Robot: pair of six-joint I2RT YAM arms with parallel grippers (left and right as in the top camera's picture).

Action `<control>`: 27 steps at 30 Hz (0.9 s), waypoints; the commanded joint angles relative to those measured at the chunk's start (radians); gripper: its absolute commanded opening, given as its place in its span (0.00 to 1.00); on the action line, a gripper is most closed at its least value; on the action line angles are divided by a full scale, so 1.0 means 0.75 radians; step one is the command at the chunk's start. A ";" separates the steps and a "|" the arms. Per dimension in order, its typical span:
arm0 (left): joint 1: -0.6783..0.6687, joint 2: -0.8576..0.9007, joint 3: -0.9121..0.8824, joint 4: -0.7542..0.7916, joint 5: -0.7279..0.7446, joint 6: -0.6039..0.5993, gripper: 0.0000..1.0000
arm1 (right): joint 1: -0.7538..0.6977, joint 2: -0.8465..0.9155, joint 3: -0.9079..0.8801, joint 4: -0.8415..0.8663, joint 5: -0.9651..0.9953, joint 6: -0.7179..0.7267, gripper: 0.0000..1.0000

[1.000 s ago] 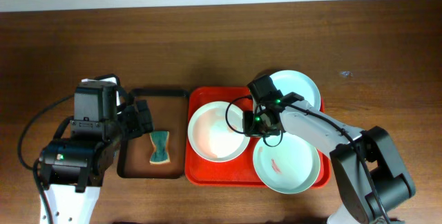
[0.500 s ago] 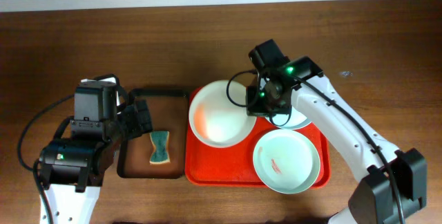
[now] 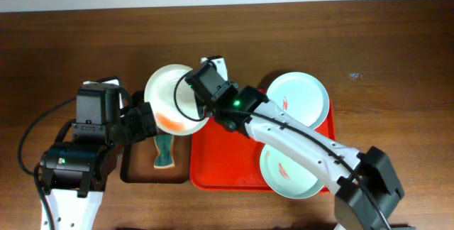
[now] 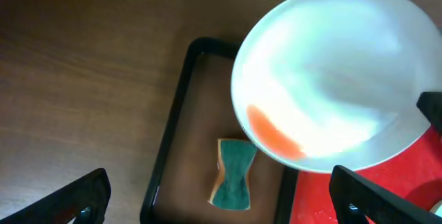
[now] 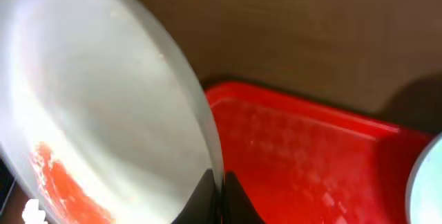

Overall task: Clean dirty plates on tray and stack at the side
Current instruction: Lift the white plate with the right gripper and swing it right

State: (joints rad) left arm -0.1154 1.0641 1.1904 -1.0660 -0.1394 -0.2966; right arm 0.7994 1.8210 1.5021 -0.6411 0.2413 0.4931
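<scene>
My right gripper is shut on the rim of a white plate and holds it in the air, above the black tray and left of the red tray. The plate shows a red-orange patch near its low edge, seen in the left wrist view and the right wrist view; the jaws pinch its rim. Two more plates lie on the red tray: one at the back right and one at the front right, both with red smears. My left gripper is open and empty above the sponge.
A narrow black tray with a brown base lies left of the red tray. A green and tan sponge lies in it, also seen in the left wrist view. Brown wooden table all round.
My right arm has lifted the plate off the red tray and carried it left, over the black tray. The left arm has stayed in place.
</scene>
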 commanded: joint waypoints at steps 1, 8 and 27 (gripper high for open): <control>0.007 -0.002 0.016 0.002 -0.015 -0.013 0.99 | 0.056 -0.008 0.031 0.079 0.192 -0.264 0.04; 0.007 -0.002 0.016 0.002 -0.015 -0.013 0.99 | 0.139 -0.061 0.193 0.113 0.369 -0.548 0.04; 0.007 -0.002 0.016 -0.003 -0.015 -0.013 0.99 | 0.279 -0.064 0.446 0.192 0.812 -0.792 0.04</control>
State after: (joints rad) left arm -0.1154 1.0641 1.1904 -1.0668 -0.1394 -0.2966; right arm 1.0050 1.8091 1.8088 -0.5034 0.8227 -0.1066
